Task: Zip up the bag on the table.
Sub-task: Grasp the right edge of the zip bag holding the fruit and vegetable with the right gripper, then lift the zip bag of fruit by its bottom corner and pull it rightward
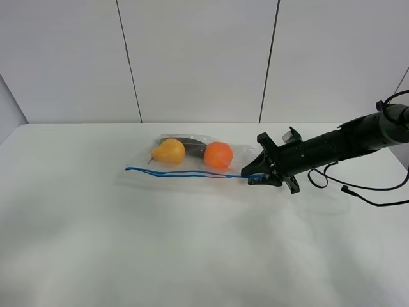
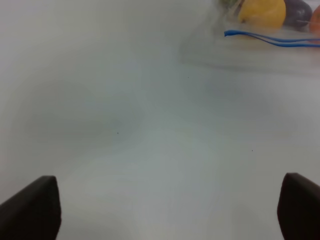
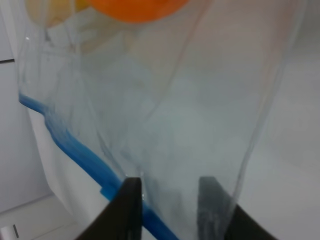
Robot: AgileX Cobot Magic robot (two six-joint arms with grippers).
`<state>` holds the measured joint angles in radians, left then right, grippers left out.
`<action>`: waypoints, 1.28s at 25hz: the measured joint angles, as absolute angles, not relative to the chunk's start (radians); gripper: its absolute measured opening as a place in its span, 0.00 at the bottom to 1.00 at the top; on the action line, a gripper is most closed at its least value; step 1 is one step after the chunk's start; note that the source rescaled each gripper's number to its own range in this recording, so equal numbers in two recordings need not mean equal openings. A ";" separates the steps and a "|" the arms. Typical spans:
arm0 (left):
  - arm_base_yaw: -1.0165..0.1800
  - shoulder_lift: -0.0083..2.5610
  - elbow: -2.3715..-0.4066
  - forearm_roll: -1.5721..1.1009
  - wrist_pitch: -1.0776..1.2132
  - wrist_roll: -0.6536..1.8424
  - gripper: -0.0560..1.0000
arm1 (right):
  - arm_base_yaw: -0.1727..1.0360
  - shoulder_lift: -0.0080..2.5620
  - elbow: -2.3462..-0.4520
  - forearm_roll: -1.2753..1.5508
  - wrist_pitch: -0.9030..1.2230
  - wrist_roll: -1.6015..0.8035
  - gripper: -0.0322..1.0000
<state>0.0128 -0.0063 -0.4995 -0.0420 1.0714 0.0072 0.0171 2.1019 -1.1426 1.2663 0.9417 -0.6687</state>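
Observation:
The clear bag (image 1: pixel 195 165) lies flat on the white table (image 1: pixel 192 249), with a yellow pear (image 1: pixel 169 151), an orange (image 1: pixel 218 155) and a dark item (image 1: pixel 185 141) inside. Its blue zipper strip (image 1: pixel 185 173) runs along the near edge. My right gripper (image 1: pixel 254 178) is at the strip's right end. In the right wrist view the gripper (image 3: pixel 170 192) is partly open, with the blue strip (image 3: pixel 80 152) between its fingers. My left gripper (image 2: pixel 165 215) is wide open and empty above bare table, well away from the strip's left end (image 2: pixel 270 39).
Black cables (image 1: pixel 358 190) trail on the table in front of the right arm. The table's far edge meets a pale panelled wall (image 1: pixel 192 64). The left arm does not show in the exterior high view.

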 joint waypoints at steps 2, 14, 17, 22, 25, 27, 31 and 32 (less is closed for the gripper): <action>0.013 -0.006 -0.500 -0.042 1.071 0.007 1.00 | 0.017 2.102 -1.143 1.266 0.942 -0.669 0.24; 0.013 -0.006 -0.500 -0.042 1.071 0.007 1.00 | 0.017 2.102 -1.143 1.266 0.942 -0.669 0.09; 0.013 -0.006 -0.500 -0.042 1.071 0.007 1.00 | 0.017 2.102 -1.143 1.266 0.951 -0.669 0.04; 0.013 -0.006 -0.500 -0.042 1.071 0.007 1.00 | 0.017 2.102 -1.143 1.270 1.006 -0.678 0.03; 0.013 -0.006 -0.500 -0.042 1.071 0.007 1.00 | 0.017 2.102 -1.143 1.296 1.047 -0.691 0.03; 0.013 -0.006 -0.500 -0.042 1.071 0.007 1.00 | 0.017 2.102 -1.143 1.323 1.068 -0.703 0.03; 0.013 -0.006 -0.500 -0.042 1.071 0.007 1.00 | 0.017 2.102 -1.143 1.384 1.133 -0.740 0.03; 0.013 -0.006 -0.500 -0.042 1.071 0.007 1.00 | 0.017 2.102 -1.143 1.392 1.139 -0.745 0.03</action>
<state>0.0128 -0.0063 -0.4995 -0.0420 1.0714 0.0072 0.0171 2.1019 -1.1426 1.3922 1.1391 -0.7450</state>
